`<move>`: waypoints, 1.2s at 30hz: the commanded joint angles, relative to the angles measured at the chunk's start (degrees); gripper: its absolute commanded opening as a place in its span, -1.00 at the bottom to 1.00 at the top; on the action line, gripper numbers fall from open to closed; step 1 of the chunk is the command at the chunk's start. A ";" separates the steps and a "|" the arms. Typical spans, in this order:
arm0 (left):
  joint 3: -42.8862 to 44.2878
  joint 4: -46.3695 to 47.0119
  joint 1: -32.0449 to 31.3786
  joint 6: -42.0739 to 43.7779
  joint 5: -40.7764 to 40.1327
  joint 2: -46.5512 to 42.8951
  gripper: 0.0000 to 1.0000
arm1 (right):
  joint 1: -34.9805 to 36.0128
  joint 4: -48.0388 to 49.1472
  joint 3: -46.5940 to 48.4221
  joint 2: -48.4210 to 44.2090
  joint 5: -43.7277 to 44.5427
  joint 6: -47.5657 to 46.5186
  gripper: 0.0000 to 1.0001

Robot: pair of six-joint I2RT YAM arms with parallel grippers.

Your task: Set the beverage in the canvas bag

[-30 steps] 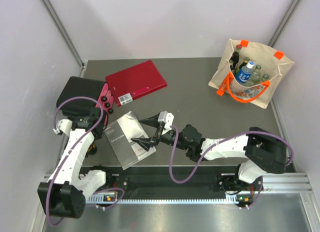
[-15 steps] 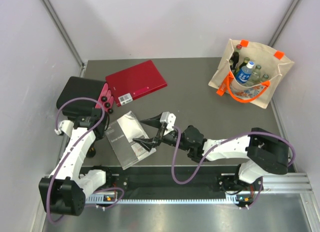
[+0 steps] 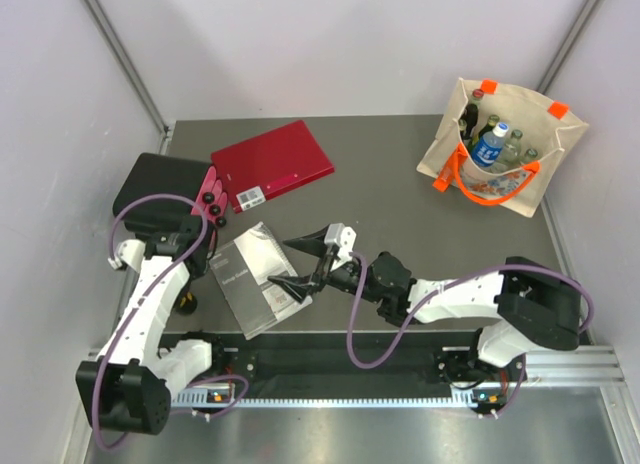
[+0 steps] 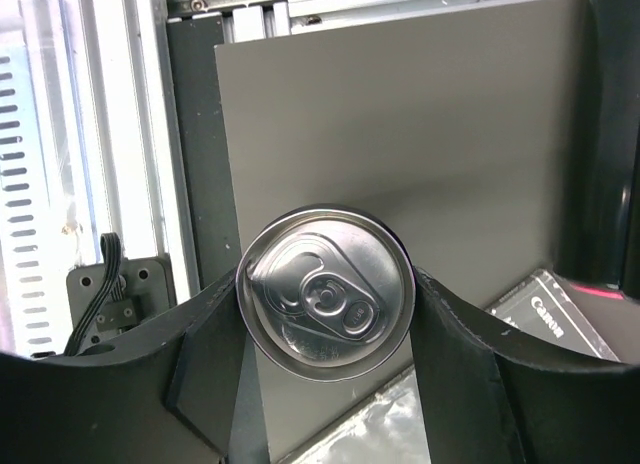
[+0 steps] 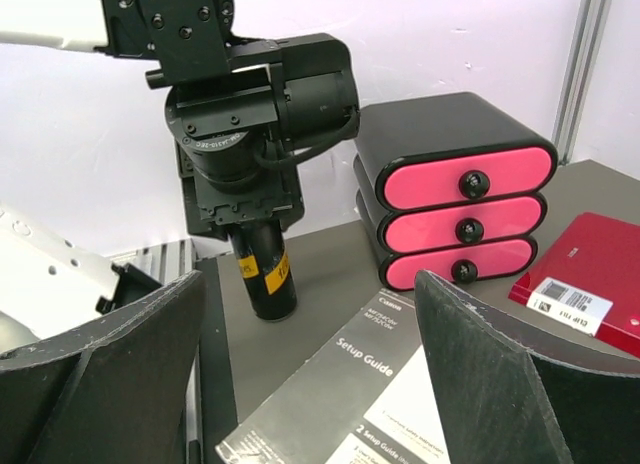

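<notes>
Where the beverage can [image 5: 268,284] stands upright on the table [image 3: 400,214] near its left edge, it is clamped from above between the closed-in jaws of the left gripper [image 4: 325,314]. The right gripper [image 3: 283,263] is held spread wide, gripping nothing, over the setup guide [image 3: 240,284]. The canvas bag [image 3: 440,154] is found well apart at the far right corner, with bottles inside.

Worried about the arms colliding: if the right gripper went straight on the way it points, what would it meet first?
Most likely the black can gripped by the left gripper, though depth is unclear.
</notes>
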 commanded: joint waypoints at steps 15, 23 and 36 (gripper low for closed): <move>12.95 -8.70 -4.32 9.97 0.55 -2.14 -1.00 | -0.19 -1.65 -3.42 -8.78 6.10 0.66 0.68; 14.64 -5.45 -6.17 18.33 3.45 -3.37 -1.00 | -0.28 -3.59 -3.51 -11.77 8.12 0.13 0.69; 18.85 -0.88 -7.92 34.58 8.63 -6.09 -1.00 | -0.19 -6.40 -4.56 -14.06 10.76 2.51 0.68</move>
